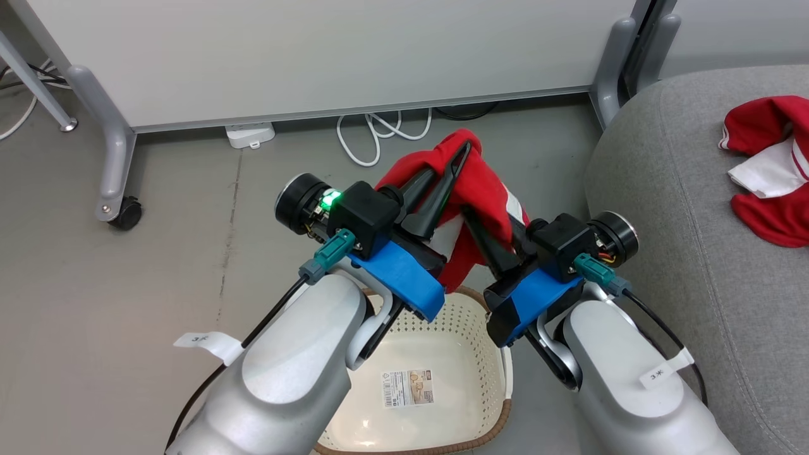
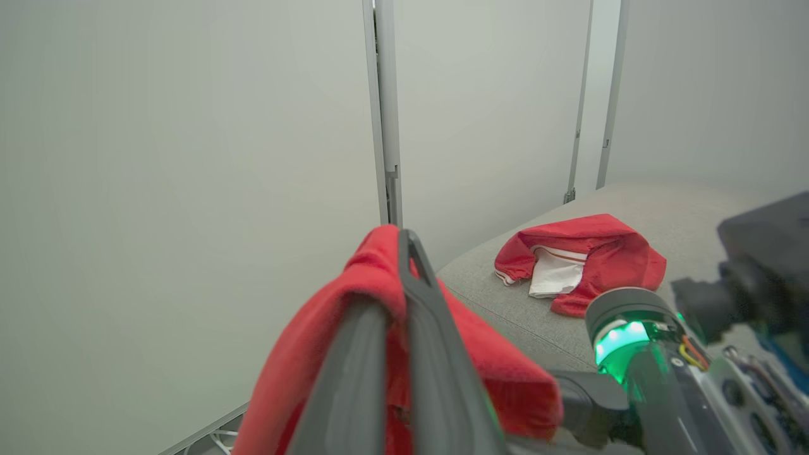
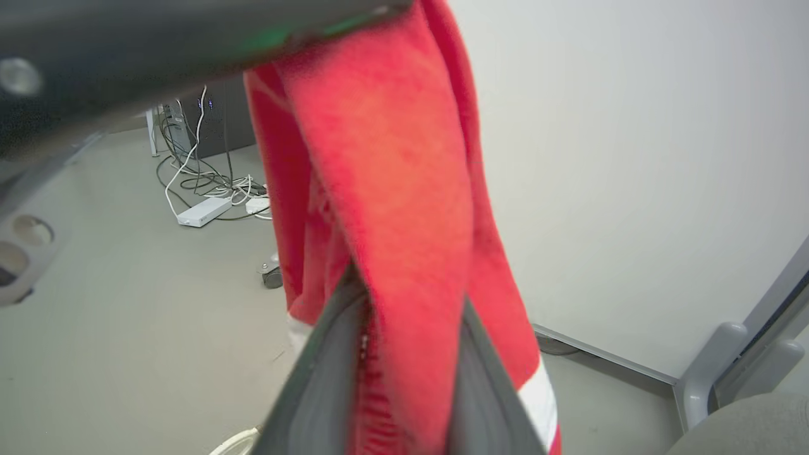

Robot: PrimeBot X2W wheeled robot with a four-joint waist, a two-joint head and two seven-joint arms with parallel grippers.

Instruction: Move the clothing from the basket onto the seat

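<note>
One piece of the clothing (image 1: pixel 483 183), bright red with a white stripe, hangs in the air above the basket (image 1: pixel 490 354). My left gripper (image 1: pixel 466 147) is shut on its top fold, and its tips (image 2: pixel 407 239) pinch the red cloth. From the right, my right gripper (image 1: pixel 474 218) reaches into the same garment. In the right wrist view its jaws (image 3: pixel 411 284) hold a hanging fold between them. The basket's inside shows just a barcode label (image 1: pixel 409 387). A second red and white garment (image 1: pixel 768 170) lies crumpled on the grey seat (image 1: pixel 682 189).
A white partition panel (image 1: pixel 316 50) on grey castor legs (image 1: pixel 117 158) stands behind the basket. A power strip (image 1: pixel 250 134) and looped white cable (image 1: pixel 379 136) lie on the grey floor under it. The seat borders the basket's right side.
</note>
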